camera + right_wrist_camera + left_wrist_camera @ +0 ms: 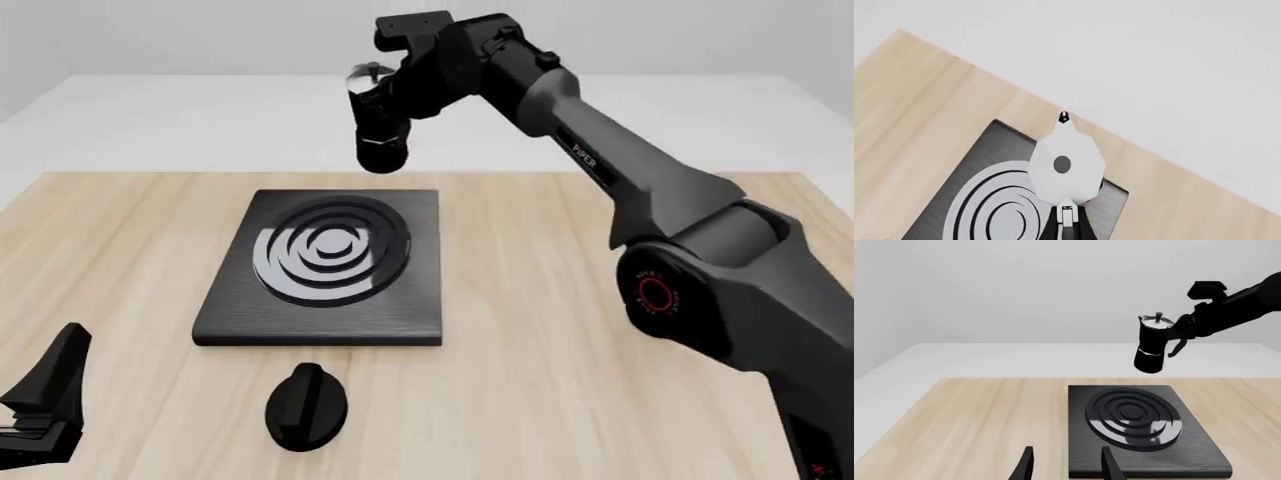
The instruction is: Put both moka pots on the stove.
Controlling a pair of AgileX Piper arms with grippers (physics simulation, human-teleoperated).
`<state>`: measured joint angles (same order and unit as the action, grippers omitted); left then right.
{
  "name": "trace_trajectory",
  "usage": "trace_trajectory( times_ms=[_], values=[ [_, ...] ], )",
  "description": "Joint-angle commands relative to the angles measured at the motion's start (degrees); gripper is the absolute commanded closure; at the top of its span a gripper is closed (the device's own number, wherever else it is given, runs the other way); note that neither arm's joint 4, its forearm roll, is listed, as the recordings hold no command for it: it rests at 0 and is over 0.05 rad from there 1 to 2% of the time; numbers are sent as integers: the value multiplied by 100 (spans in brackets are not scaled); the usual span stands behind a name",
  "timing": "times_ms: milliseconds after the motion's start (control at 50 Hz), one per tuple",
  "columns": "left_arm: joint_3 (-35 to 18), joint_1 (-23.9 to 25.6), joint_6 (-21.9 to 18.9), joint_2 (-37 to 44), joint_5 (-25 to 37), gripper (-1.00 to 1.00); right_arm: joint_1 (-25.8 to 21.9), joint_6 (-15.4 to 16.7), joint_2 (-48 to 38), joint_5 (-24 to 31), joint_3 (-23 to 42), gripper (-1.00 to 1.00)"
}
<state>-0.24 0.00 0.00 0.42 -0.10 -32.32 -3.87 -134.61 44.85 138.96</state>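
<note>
The right arm [694, 240] is the thing closest to the front camera, big and dark grey, with a red ring on its joint and the word "PiPER" in small white letters along its long part. It reaches up and over the wooden table [561, 330] toward the far side. The stove [327, 270] lies flat on the left half of the table, a black slab with silver-grey rings in a round dip. Up in the air, above the far edge of the stove, hangs one moka pot [379, 130]. The right gripper [400, 90] pinches it by its black side handle, and the pot touches nothing else. Seen from the right wrist, its lid [1066, 167] is pale with a small round knob in the middle. The second moka pot does not show in any view. Just in front of the stove sits a black oval knob [307, 403], apart from the slab. The left gripper [1066, 465] is low at the near left corner of the table, with its two fingers spread apart and holding nothing.
</note>
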Motion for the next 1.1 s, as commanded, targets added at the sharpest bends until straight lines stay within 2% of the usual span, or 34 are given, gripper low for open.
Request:
trace_trajectory(
  times_ms=[20,120,380,520,680,1100],
  values=[
    [0,0,0,0,0,-100,-213,-139,-22,-21,285,100],
    [0,0,0,0,0,-100,-308,-166,57,-140,80,100],
    [0,0,0,0,0,-100,-380,-328,-109,-79,195,100],
    [0,0,0,0,0,-100,-509,-363,53,-231,-112,100],
    [0,0,0,0,0,-100,-511,-325,42,-261,-175,100],
    [0,0,0,0,0,-100,-525,-557,-146,-401,-296,100]
  ],
)
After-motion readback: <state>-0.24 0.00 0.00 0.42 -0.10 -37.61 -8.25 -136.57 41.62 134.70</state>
